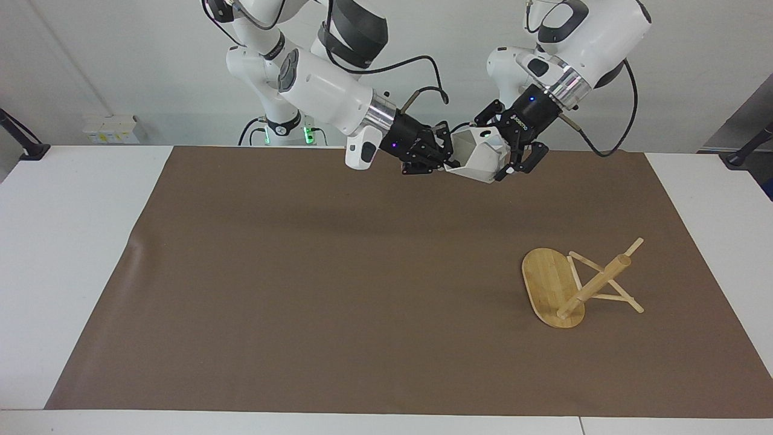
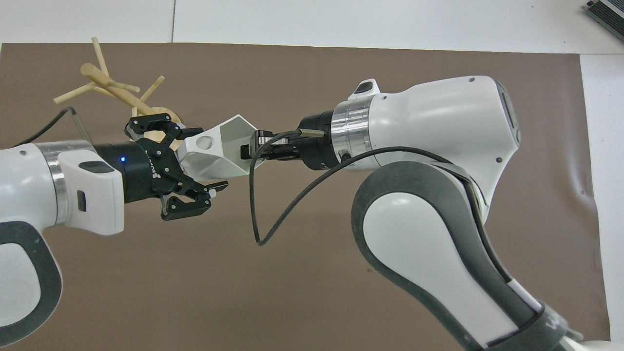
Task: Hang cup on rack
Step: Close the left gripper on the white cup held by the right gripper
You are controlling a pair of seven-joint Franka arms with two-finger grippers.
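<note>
White faceted cup (image 1: 477,158) (image 2: 219,152) aloft between the two grippers, well in from the robots' edge of the brown mat (image 1: 338,290) covering the surface. Right gripper (image 1: 436,156) (image 2: 254,147) pinched shut on the cup's hexagonal rim, one finger inside the mouth. Left gripper (image 1: 507,158) (image 2: 197,161) at the cup's handle end, fingers (image 2: 217,185) spread wide, one to each side of the cup's base; whether they touch it cannot be told. Cup on its side, long axis roughly level: mouth toward the right gripper, tapered base toward the left one, pierced handle (image 2: 202,142) turned upward. Bamboo mug rack (image 1: 577,284) (image 2: 114,90) standing upright on the mat toward the left arm's end, well apart from the cup: oval base (image 1: 551,284) lying flat, post (image 1: 595,285) upright, pegs splayed. White lettering on the left gripper's black body, not readable.
</note>
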